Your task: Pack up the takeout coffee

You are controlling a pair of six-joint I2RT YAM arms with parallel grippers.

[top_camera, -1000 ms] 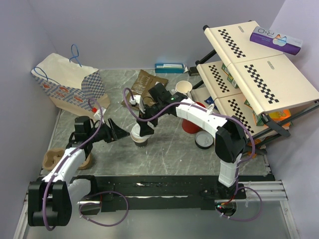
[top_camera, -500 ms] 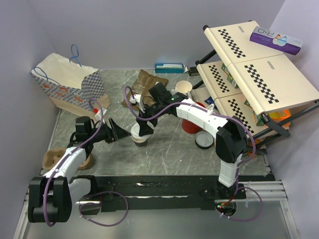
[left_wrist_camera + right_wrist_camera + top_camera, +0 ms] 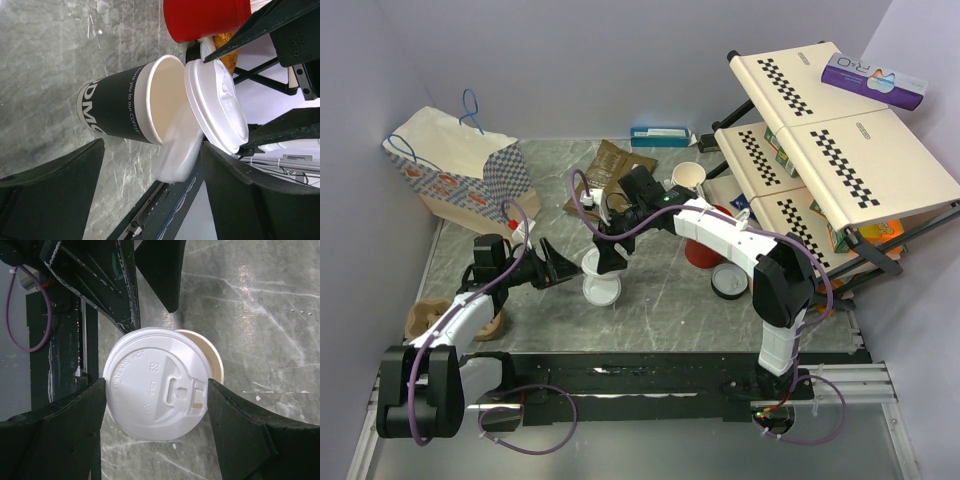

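The takeout coffee cup point(image 3: 115, 112) has a dark outside with white lettering and a cream inside, and it stands in the middle of the table. Its round white lid point(image 3: 155, 390) sits askew, off the rim to one side, so the cup's mouth point(image 3: 216, 360) shows. My right gripper point(image 3: 156, 385) is shut on the lid's edges from above. From the top view another white lid hides the cup. My left gripper point(image 3: 560, 268) stands open just left of the cup, with nothing between its fingers point(image 3: 50, 190). A white blur hangs under the lid in the left wrist view.
A paper carry bag point(image 3: 455, 175) lies at the back left and a cardboard cup carrier point(image 3: 430, 318) at the near left. A red cup point(image 3: 703, 250), a spare lid point(image 3: 729, 281) and a lidless cream cup point(image 3: 688, 177) sit right of centre. A folding rack point(image 3: 830, 150) fills the right side.
Another white lid has come into view under the held one and now covers the cup from above. My left gripper's jaws have spread wider. The right arm has hardly moved.
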